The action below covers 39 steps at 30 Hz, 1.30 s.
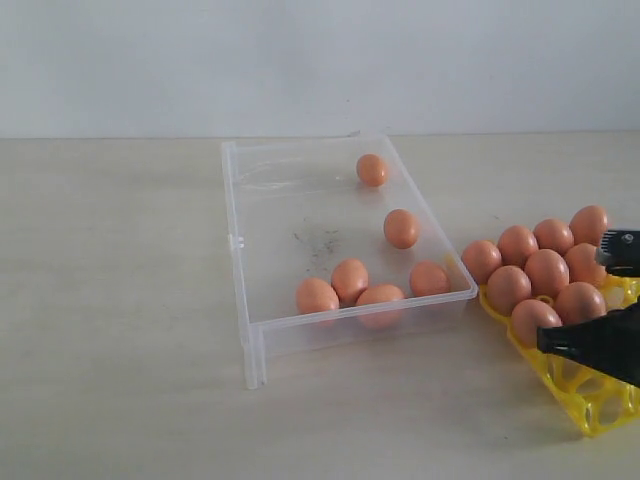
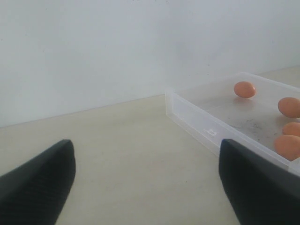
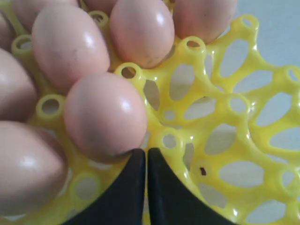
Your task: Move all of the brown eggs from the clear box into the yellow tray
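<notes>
A clear box [image 1: 300, 200] sits mid-table on a pale table [image 1: 120, 350], with a white wall [image 1: 300, 60] behind it. Six brown eggs [image 1: 401, 229] lie inside. Four cluster along the box's near edge toward its right corner, one rests by the right wall, and one lies near the far right corner. At the table's right edge, just beside the box's near right corner, a yellow tray [image 1: 600, 410] holds ten more eggs packed together. The black right gripper [image 1: 548, 342] reaches in over the tray's near part, its tip beside the nearest egg.
</notes>
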Available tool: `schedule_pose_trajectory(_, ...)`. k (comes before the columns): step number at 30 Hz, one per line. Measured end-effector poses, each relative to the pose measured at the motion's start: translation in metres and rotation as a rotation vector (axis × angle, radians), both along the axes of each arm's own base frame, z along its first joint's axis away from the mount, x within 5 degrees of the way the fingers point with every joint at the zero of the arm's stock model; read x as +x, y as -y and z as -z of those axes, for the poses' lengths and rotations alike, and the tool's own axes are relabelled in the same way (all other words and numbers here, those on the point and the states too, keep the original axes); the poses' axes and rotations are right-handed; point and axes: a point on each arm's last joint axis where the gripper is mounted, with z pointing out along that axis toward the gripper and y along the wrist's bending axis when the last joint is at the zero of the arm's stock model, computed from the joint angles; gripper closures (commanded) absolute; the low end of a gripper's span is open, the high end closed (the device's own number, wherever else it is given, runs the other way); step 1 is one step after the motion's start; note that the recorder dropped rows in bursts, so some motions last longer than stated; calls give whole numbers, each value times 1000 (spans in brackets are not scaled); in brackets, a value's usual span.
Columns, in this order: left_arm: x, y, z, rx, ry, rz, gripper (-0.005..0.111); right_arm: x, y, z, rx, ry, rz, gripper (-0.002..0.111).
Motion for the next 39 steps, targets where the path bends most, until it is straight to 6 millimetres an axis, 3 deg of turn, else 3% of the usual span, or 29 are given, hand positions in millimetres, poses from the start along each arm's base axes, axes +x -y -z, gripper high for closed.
schedule_pose_trajectory(3,0,0,0,0,0,0,29,-1,1,-18,29,84,3,108)
schedule_pose_trajectory(7,0,0,0,0,0,0,29,-10,2,-60,117,270,-26,108)
schedule_pose_trajectory(12,0,0,0,0,0,0,29,-33,-17,-110,283,349,-292,108)
schedule_pose_trajectory(17,0,0,0,0,0,0,29,-50,-25,-137,295,399,-436,108)
schedule_pose_trajectory(23,0,0,0,0,0,0,29,-59,-17,-173,295,731,-413,108)
schedule_pose_trajectory(32,0,0,0,0,0,0,29,-75,5,-214,432,1140,-243,108)
schedule_pose_trajectory(35,0,0,0,0,0,0,29,-79,8,-218,512,1165,-222,108)
schedule_pose_trajectory(39,0,0,0,0,0,0,29,-80,4,-212,702,1053,-210,108)
